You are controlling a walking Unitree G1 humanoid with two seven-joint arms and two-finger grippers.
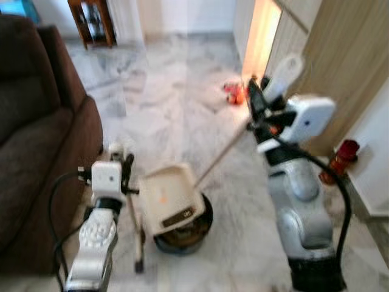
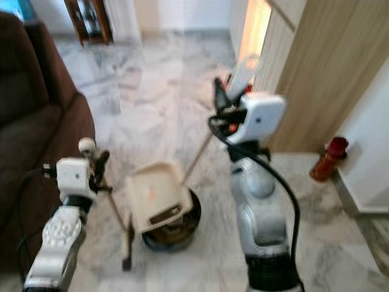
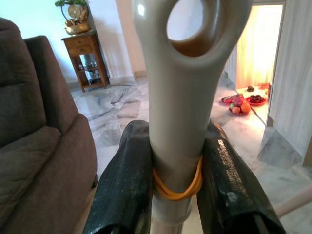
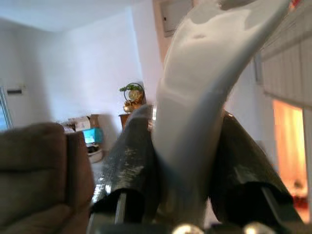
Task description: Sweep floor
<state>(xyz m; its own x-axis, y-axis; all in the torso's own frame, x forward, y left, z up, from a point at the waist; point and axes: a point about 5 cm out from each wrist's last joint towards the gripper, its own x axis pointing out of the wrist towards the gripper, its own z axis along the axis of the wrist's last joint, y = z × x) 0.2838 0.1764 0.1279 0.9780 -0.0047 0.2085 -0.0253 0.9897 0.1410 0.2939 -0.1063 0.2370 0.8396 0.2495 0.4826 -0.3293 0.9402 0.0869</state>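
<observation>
The marble floor [image 1: 176,103] lies between a brown sofa [image 1: 36,140] and wood-panelled wall [image 1: 340,67], the left gripper [image 3: 175,190] pinching a broom handle [image 3: 178,97], the right gripper [image 4: 187,161] clamping the blurred dustpan [image 1: 167,198] handle.

Your widest free room is the marble floor [image 1: 170,97] ahead, open toward the lit doorway [image 1: 262,36]. On your left the brown sofa [image 1: 42,140] walls that side; on your right stand the wooden panel wall [image 1: 340,67] and a red object [image 1: 340,159] at its foot. Directly before you the dustpan [image 1: 167,198] sits over a dark round bin [image 1: 182,234], and red items [image 1: 234,92] lie near the doorway.
</observation>
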